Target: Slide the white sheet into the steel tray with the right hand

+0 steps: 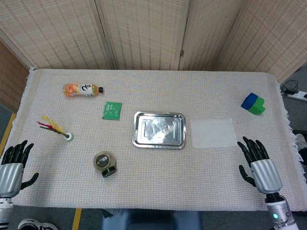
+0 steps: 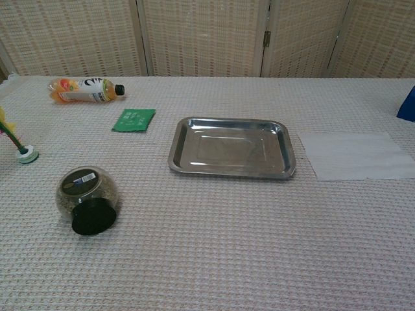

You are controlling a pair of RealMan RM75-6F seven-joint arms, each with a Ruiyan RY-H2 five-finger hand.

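We are at the very start: the thin white rectangular sheet [image 1: 212,132] lies flat on the woven cloth-covered table [image 1: 158,187], just beside the right edge of the shallow rectangular steel tray [image 1: 159,130], near it but not touching, and nothing has reached it yet. Our right hand [image 1: 256,160] rests at the near right of the table with its dark fingers spread and empty, below and slightly to the right of the sheet. Our left hand [image 1: 14,163] waits at the near left corner, likewise spread and holding nothing. Neither hand shows in the chest view, where the tray stands empty beside the sheet.

We judge the reach to be the step in hand. The next move calls for bringing the right hand forward over the sheet, laying the fingers flat on it with light pressure, then pushing leftward so that the thin edge climbs the tray's raised rim rather than buckling against it.
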